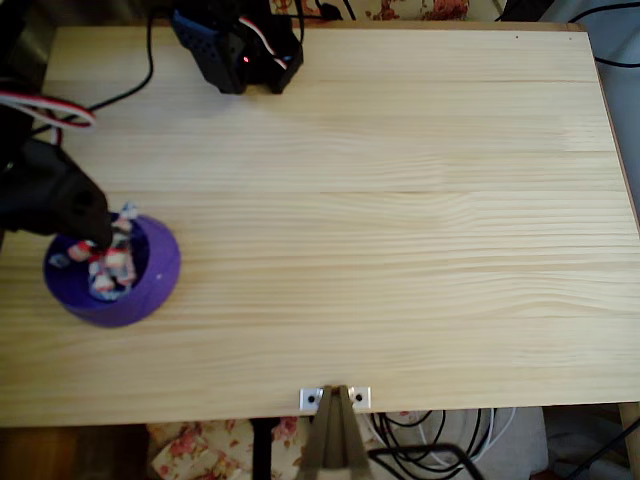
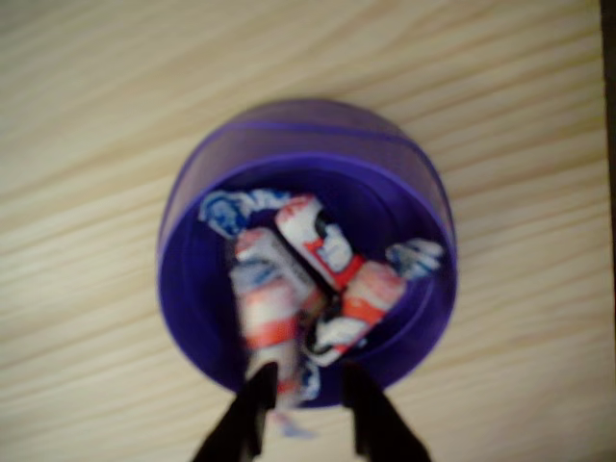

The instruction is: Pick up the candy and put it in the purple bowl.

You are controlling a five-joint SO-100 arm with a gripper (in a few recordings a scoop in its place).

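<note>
The purple bowl [image 2: 192,289] fills the middle of the wrist view and holds several twist-wrapped candies [image 2: 327,245], white with red and dark marks. My gripper [image 2: 306,380] hangs right over the bowl's near rim, its two black fingers [image 2: 252,409] a little apart. One candy [image 2: 268,322] lies blurred just below the fingertips, its wrapper tail reaching between them, and it looks loose rather than pinched. In the overhead view the bowl [image 1: 150,295] sits near the table's left edge, with the gripper [image 1: 103,238] over its upper left rim and the candies [image 1: 112,265] inside.
The light wooden table [image 1: 400,200] stretches out to the right of the bowl. The arm's black base [image 1: 235,45] stands at the far edge, with cables trailing to the left. A small metal bracket [image 1: 335,398] is fixed at the near edge.
</note>
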